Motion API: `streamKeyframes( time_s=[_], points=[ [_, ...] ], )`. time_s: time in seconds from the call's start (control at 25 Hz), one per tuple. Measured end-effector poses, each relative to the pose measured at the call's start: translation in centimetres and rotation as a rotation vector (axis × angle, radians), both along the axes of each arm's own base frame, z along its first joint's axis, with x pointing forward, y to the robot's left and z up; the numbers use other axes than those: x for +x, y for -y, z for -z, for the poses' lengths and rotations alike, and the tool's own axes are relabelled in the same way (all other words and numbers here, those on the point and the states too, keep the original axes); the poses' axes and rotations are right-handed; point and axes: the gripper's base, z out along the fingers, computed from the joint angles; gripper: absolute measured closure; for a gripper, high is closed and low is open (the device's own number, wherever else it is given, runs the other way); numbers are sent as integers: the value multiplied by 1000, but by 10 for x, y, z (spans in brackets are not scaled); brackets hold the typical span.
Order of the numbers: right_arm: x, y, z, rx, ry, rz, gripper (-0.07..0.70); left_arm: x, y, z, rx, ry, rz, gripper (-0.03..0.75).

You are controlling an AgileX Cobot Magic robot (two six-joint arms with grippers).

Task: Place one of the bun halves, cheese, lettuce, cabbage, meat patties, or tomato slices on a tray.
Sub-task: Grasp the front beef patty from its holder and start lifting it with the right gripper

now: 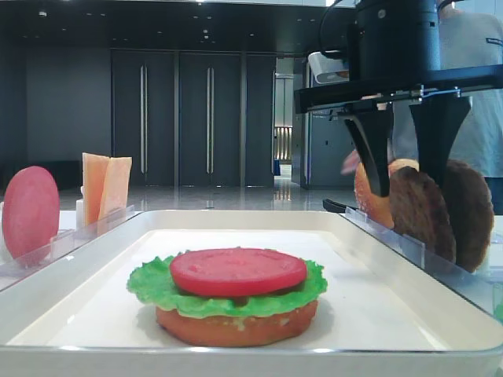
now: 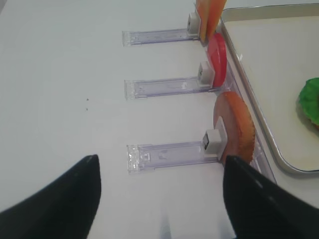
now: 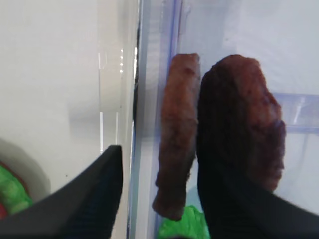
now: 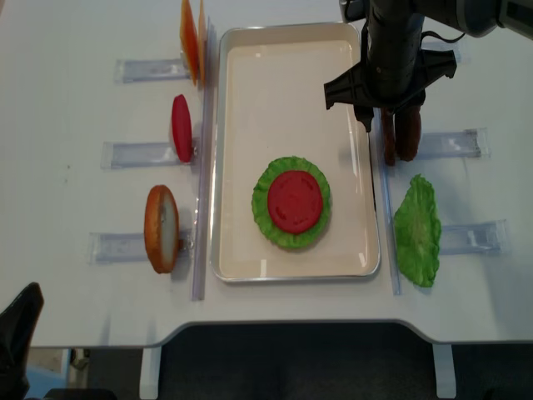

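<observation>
On the tray (image 4: 241, 167) a stack already stands: bun half (image 1: 236, 326), lettuce (image 1: 157, 287), tomato slice (image 1: 238, 271). A patty looks to be the next layer, none moved yet. The right gripper (image 1: 409, 169) straddles the nearer of two meat patties (image 3: 177, 139) upright in their rack, its jaws part-open either side, not visibly gripping. Both discs are dark brown, thick and grainy. The left gripper (image 2: 159, 199) hovers, jaws apart, empty.

Robot body: matte black right arm with cylindrical wrist housing (image 1: 393, 35), flat black crossbar, two tapered black wedge fingers (image 1: 438, 129), thin black cable at frame's upper right.
</observation>
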Motion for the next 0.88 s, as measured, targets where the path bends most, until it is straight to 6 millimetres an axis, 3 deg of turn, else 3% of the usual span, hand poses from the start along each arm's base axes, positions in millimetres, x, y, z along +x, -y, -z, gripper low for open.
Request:
streamKeyframes(
  time_s=[0.68,0.88],
  points=[
    [2,3,-1,-39,24,-19,498,0,0,0,0,0,0,137],
    [2,4,-1,-42,23,-19,499,0,0,0,0,0,0,137]
  ],
)
